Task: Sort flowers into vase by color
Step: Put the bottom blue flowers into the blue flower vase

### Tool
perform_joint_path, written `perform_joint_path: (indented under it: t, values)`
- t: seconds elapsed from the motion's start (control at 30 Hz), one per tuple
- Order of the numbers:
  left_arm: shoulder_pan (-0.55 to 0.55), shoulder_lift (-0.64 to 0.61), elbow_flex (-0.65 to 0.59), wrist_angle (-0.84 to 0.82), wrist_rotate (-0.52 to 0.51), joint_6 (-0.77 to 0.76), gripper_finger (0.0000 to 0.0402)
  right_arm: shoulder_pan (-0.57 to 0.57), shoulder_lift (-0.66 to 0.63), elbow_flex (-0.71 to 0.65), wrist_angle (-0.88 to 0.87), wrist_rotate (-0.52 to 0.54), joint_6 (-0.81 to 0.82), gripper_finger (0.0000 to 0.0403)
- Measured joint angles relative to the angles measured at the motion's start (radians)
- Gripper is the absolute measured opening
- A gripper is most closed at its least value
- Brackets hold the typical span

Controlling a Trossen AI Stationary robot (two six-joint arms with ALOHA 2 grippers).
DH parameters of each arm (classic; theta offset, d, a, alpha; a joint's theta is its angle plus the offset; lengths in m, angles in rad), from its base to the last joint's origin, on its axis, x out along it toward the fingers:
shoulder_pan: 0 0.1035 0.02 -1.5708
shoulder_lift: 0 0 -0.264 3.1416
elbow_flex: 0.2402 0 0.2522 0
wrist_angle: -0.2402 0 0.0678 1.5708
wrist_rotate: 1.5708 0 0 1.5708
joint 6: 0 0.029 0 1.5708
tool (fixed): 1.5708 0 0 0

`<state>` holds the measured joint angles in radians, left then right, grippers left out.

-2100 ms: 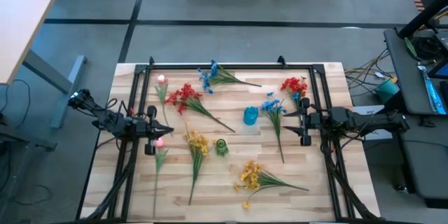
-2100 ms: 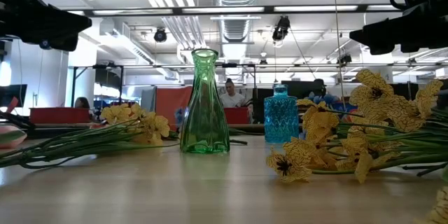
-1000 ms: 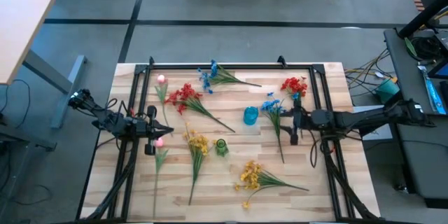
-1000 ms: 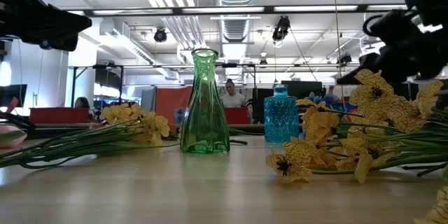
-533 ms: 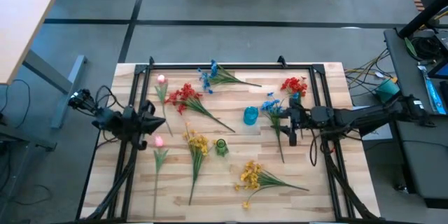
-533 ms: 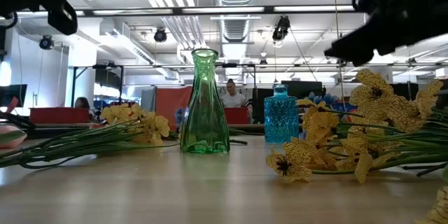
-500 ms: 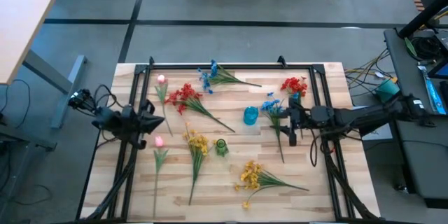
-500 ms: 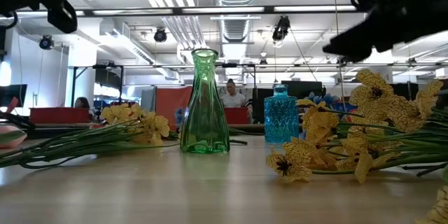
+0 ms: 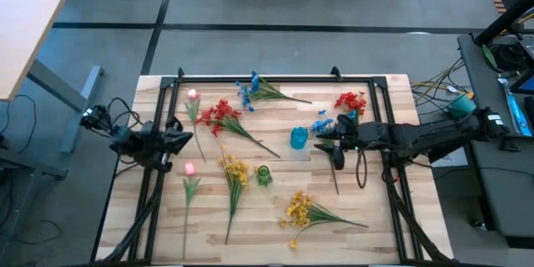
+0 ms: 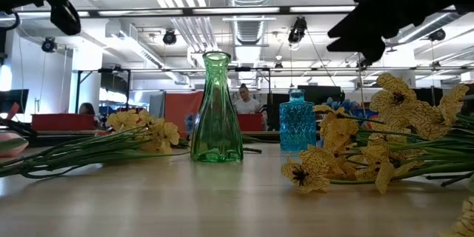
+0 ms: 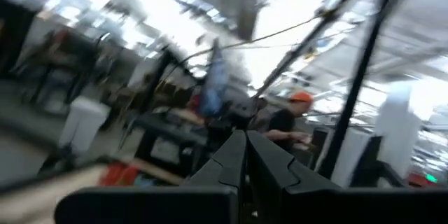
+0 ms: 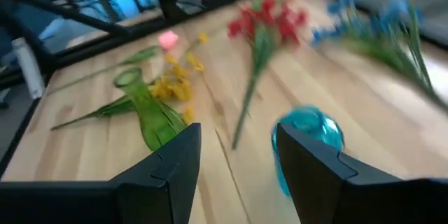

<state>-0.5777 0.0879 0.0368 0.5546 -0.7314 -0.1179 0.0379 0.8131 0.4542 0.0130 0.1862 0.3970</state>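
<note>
Loose flowers lie flat on the wooden table: a blue sprig [image 9: 250, 90], a red sprig [image 9: 221, 114] and a pink bud [image 9: 193, 94] at the far left. A second red sprig [image 9: 351, 101] lies at the far right. Two yellow sprigs [image 9: 234, 171] [image 9: 299, 209] and a pink bud [image 9: 189, 168] lie nearer. A blue vase [image 9: 299, 138] and a green vase [image 9: 264, 174] stand upright mid-table. My right gripper [image 12: 238, 168] is open, raised above a blue sprig [image 9: 327, 127] next to the blue vase [image 12: 308, 129]. My left gripper [image 11: 243, 161] is shut and empty at the table's left side [image 9: 182, 139], raised and pointing into the room.
A black frame [image 9: 250, 79] runs round the tabletop along its far, left and right edges. Bare wood [image 9: 250, 234] shows between the flowers near the front edge. In the low view, yellow blooms [image 10: 385, 141] lie close in front on the right.
My right gripper has gone toward the table's left edge, from the right side to just beside the blue vase, over the blue sprig. My left gripper has drawn away from the pink bud at the left toward the far edge and tipped upward. The flowers and vases have stayed put.
</note>
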Motion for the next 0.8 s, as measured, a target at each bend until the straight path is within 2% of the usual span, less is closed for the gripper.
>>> perform_joint_path:
  t: [0.13, 0.43, 0.63, 0.8]
  values:
    - [0.000, 0.107, 0.000, -0.032, -0.110, -0.135, 0.0000, -0.008, 0.031, 0.060, -0.161, -0.001, 0.093, 0.0178]
    - [0.000, 0.389, 0.000, -0.016, -0.123, -0.370, 0.0000, -0.003, 0.040, 0.106, -0.549, -0.001, 0.396, 0.0178]
    - [0.000, 0.513, 0.000, 0.099, -0.132, -0.317, 0.0000, -0.003, 0.040, 0.126, -0.693, -0.044, 0.469, 0.0187]
    - [0.000, 0.560, 0.000, 0.207, -0.237, -0.225, 0.0000, -0.006, 0.055, 0.137, -0.715, -0.108, 0.563, 0.0229]
